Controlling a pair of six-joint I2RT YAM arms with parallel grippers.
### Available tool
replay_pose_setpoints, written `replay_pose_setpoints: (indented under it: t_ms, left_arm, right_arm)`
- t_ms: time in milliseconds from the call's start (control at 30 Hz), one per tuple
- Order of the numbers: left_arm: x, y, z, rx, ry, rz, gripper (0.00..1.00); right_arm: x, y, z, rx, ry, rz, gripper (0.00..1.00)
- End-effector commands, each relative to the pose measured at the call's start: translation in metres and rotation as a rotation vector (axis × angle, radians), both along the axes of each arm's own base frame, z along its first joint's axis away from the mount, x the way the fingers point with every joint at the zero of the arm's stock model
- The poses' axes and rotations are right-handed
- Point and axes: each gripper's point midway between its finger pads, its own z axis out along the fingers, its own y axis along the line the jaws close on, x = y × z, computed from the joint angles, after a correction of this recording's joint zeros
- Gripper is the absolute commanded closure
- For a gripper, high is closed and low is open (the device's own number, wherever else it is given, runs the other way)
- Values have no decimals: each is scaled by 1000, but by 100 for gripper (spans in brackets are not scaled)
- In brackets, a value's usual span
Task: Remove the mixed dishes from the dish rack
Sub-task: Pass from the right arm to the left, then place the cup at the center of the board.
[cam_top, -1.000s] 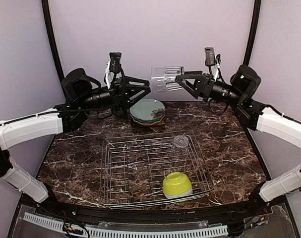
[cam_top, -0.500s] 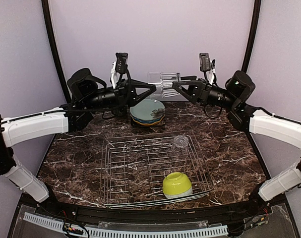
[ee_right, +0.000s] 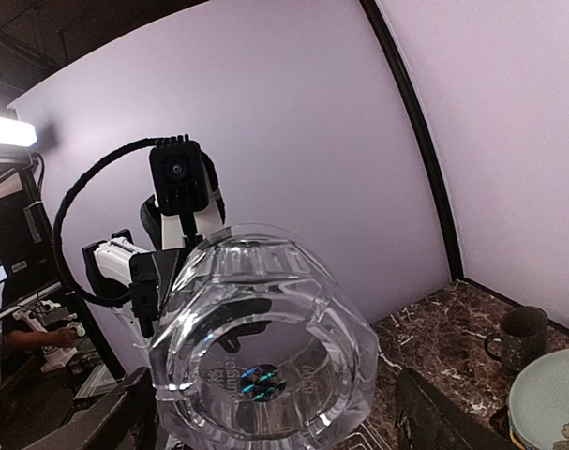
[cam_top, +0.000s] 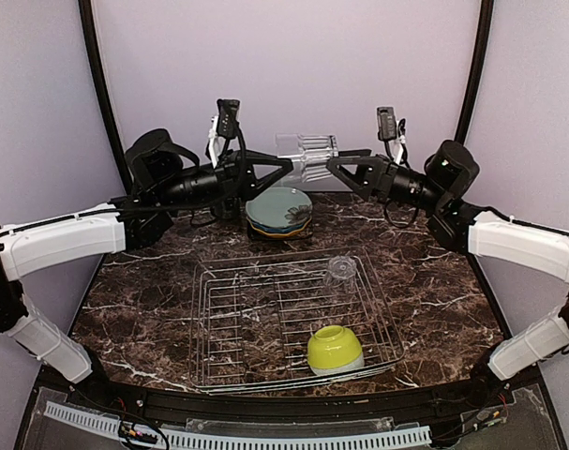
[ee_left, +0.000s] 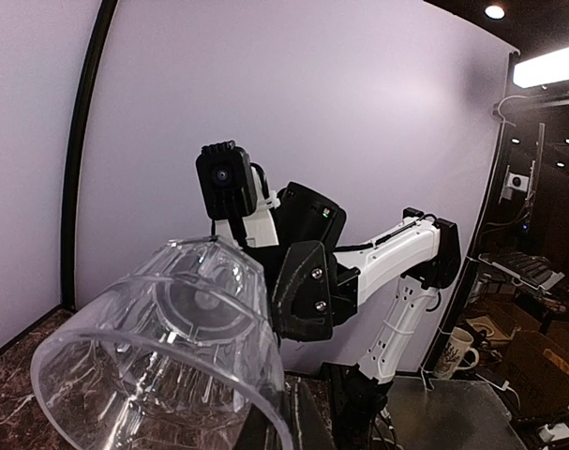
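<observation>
Left tool (cam_top: 286,167) has moved in, meeting right tool (cam_top: 331,164) at 1 raised glass (cam_top: 307,150).

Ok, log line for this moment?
right gripper: open at base of clear glass | left gripper: at its mouth, holds it aloft | dish rack: lime-green bowl, second glass inside

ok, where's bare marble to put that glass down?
Bare marble right of the dish rack, and a similar strip left of it. Back middle is crowded: the plate stack, with the clear glass held in the air above.
</observation>
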Motion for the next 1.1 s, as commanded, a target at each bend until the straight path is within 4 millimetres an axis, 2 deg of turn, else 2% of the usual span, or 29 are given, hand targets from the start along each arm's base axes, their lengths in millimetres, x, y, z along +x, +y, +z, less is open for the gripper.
replay_pose_setpoints:
  t_ms: [0,33,200,267,400,533,567,667,733,767,800,867,967,1000,1033,1067]
  left_arm:
    - [-8,13,16,-27,-40,33,99]
    - [-8,12,15,-27,-38,22,99]
    - [0,12,13,-16,-9,46,99]
    - [13,16,12,17,1,110,99]
    - [51,33,-3,142,55,285,99]
    - [96,70,-30,293,185,461,99]
    - [108,88,-40,340,238,514,99]
    - [136,124,-66,455,311,670,99]
    - [148,143,-77,543,334,747,99]
    - [150,152,-90,605,350,767,99]
    - [158,158,-93,637,355,807,99]
    - [162,170,-111,743,390,834,99]
    - [175,183,-134,851,429,869,99]
    - [178,189,-135,877,439,887,99]
    - [183,190,-147,912,459,886,99]
    - [185,194,-148,931,469,889,99]
  right_arm:
    - [8,-6,-6,10,23,-27,23]
    - [9,-6,-8,9,29,-24,24]
    - [9,-4,-10,6,41,-5,7]
    - [12,-8,-12,1,46,-31,2]
    - [18,-17,-19,-38,58,-96,1]
    - [25,-27,-33,-112,74,-174,1]
    - [26,-29,-37,-130,77,-187,1]
    - [25,-34,-48,-183,83,-213,1]
    - [26,-38,-56,-211,91,-233,1]
    - [25,-39,-60,-227,93,-239,1]
    - [24,-40,-62,-234,91,-243,1]
    - [23,-43,-68,-255,97,-252,1]
    - [22,-45,-74,-274,99,-263,1]
    - [22,-46,-75,-276,99,-265,1]
    - [22,-47,-76,-279,102,-268,1]
    - [22,-47,-78,-282,102,-270,1]
